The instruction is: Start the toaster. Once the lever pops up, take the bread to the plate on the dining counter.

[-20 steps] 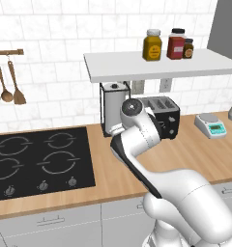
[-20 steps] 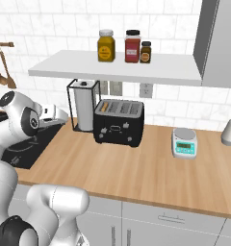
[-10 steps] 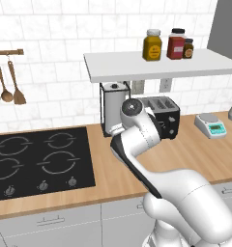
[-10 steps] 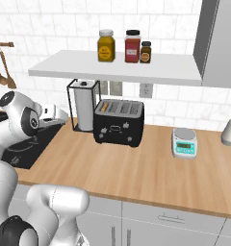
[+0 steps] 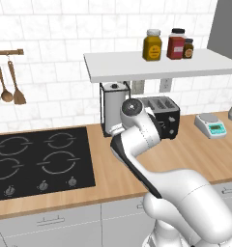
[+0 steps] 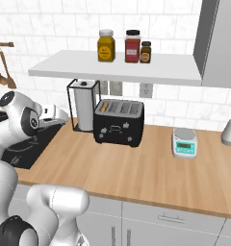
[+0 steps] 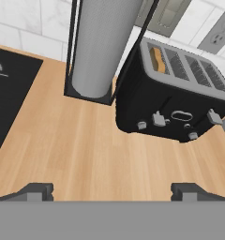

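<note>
Nothing has shifted since the earlier frames: arm and scene sit just as they were.

The claw [image 7: 112,191] hovers low over the wooden desk [image 7: 77,145], fingers wide apart and holding nothing. Beyond it stands the black toaster [image 7: 173,101], with the bread [image 7: 156,58] sunk in its leftmost slot and the left front lever [image 7: 158,119] pushed down; the paper-towel roll [image 7: 100,47] stands just beside it on the left. Starting the toaster is, by my reading, already done; the bread is the next target, once the lever pops up.

The white arm [image 5: 137,144] is bent forward, its tool [image 7: 112,190] spread wide, holding nothing.
</note>
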